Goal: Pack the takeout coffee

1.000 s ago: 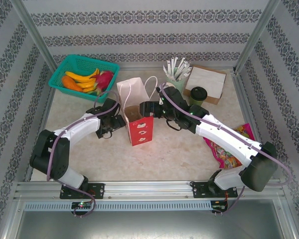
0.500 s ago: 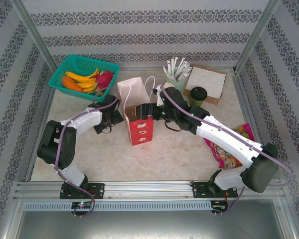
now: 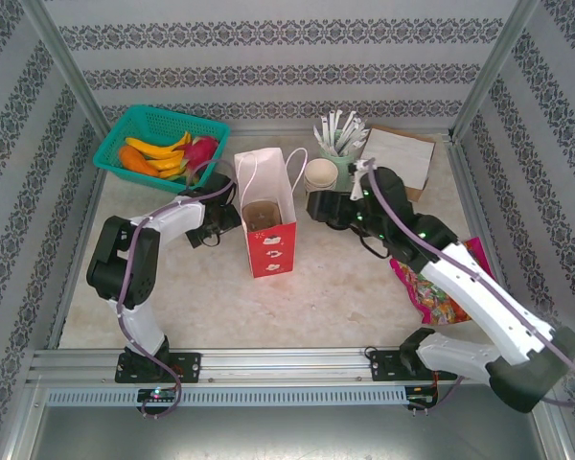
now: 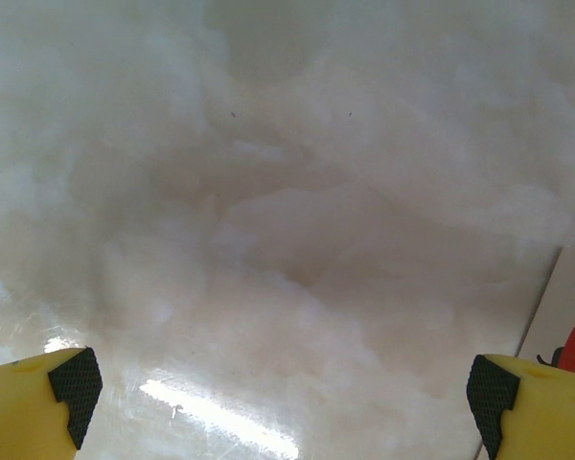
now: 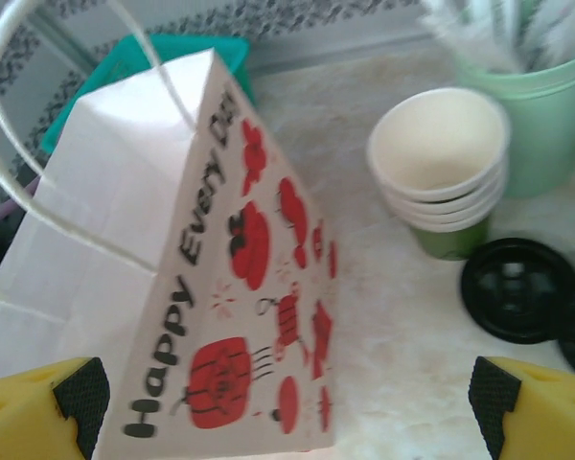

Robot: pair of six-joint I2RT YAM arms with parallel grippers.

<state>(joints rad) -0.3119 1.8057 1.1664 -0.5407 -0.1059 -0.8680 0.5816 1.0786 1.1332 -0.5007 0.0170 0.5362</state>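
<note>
**Top view.** Against one second back: the right arm [image 3: 470, 287] has drawn off toward 3 o'clock, and its jaws are now clear of the paper bag [image 3: 266, 240]. The left arm [image 3: 168, 217] has reached slightly forward, with its jaws near the bag's 9 o'clock side. A stack of paper cups [image 3: 319, 174] is newly uncovered. The takeout coffee stood at the near-left corner of the cardboard box [image 3: 402, 153]. The right arm now lies over that spot, so I cannot tell where the coffee is. The bag stands upright with its mouth open and brown inside; lining or contents, cannot tell. The teal mesh basket [image 3: 116, 134] at 11 o'clock holds yellow, orange and pink fruit [image 3: 158, 149]. The mint-green holder [image 3: 343, 159] holds white sticks [image 3: 337, 129]. A crinkled pink packet [image 3: 424, 302] lies at 3 o'clock.

**Left wrist.** Left jaws wide, nothing between them; yellow tips, black pads. Below is a glossy cream marbled surface [image 4: 287, 192], blurred.

**Right wrist.** Right jaws wide, empty. The bag is flat-sided and white with red prints. The nested cups have green sides and cream insides, and the top one is empty. A round black lid [image 5: 517, 287] lies flat at their 4 o'clock.
</note>
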